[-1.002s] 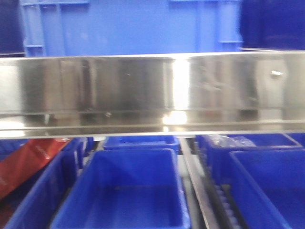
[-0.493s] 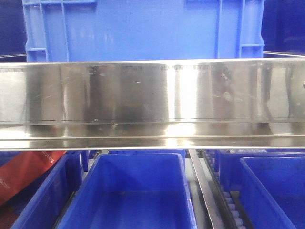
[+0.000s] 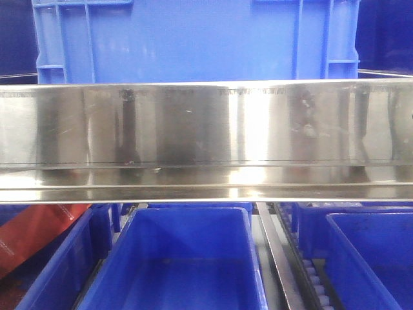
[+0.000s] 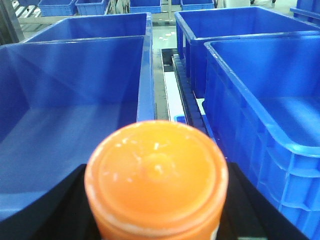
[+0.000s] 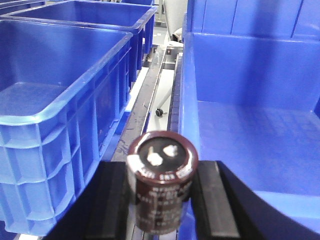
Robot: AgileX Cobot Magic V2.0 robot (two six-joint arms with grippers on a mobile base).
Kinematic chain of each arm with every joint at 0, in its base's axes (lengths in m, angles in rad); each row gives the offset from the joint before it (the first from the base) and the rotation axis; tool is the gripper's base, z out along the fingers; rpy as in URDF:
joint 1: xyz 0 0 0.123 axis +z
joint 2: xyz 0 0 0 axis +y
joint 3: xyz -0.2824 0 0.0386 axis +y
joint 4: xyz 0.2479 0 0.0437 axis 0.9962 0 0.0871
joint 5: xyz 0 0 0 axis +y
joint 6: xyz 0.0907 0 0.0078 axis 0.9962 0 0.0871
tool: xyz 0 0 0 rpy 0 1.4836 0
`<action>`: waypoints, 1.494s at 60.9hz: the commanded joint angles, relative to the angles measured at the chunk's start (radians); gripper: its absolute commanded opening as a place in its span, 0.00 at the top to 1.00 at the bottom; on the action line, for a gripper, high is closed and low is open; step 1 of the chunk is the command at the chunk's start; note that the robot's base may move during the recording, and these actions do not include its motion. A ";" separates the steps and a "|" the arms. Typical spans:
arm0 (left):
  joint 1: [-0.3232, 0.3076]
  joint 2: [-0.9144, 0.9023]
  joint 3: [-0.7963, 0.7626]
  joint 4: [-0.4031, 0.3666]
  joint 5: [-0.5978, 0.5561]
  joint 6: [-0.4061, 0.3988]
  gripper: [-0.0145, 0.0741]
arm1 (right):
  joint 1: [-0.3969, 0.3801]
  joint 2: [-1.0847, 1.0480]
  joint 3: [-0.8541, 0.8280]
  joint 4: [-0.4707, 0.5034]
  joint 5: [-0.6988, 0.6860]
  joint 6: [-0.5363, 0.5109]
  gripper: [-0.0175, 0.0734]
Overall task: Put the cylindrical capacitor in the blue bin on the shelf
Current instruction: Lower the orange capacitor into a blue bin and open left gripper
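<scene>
- Since a second ago the front view has shifted. The shelf (image 3: 206,139) now shows its front rail lower in frame and sharp, and over the last half second nothing moves. We judge that the base has settled in front of the shelf.
- The centre bin (image 3: 187,258) stands on the lower tier behind the rail's bottom edge, with nothing visible inside it.
- The right gripper (image 5: 162,205) pinches the capacitor (image 5: 162,175), terminal end toward the wrist camera.
- The capacitor hangs over the metal strip between two bins, just beside the near rim of the right-hand bin (image 5: 260,135).
- The left gripper (image 4: 156,217) is closed on an orange-topped cylinder (image 4: 156,170).
- We judge the approach complete. What remains is to carry the capacitor over a bin and release it.
</scene>
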 commanded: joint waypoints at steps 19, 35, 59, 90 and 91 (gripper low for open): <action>-0.007 -0.002 -0.003 -0.001 -0.018 0.000 0.96 | 0.003 -0.006 0.001 0.002 -0.039 -0.008 0.99; -0.007 -0.002 -0.003 -0.001 -0.018 0.000 0.96 | 0.003 -0.006 0.001 0.002 -0.039 -0.008 0.99; -0.011 0.011 -0.012 -0.043 -0.051 0.000 0.96 | 0.003 -0.006 0.001 0.002 -0.039 -0.008 0.99; -0.412 0.554 -0.523 -0.043 -0.035 0.060 0.96 | 0.003 -0.006 0.001 0.024 -0.039 -0.008 0.99; -0.422 0.581 -0.545 -0.043 -0.035 0.060 0.96 | 0.003 -0.006 0.001 0.024 -0.039 -0.008 0.99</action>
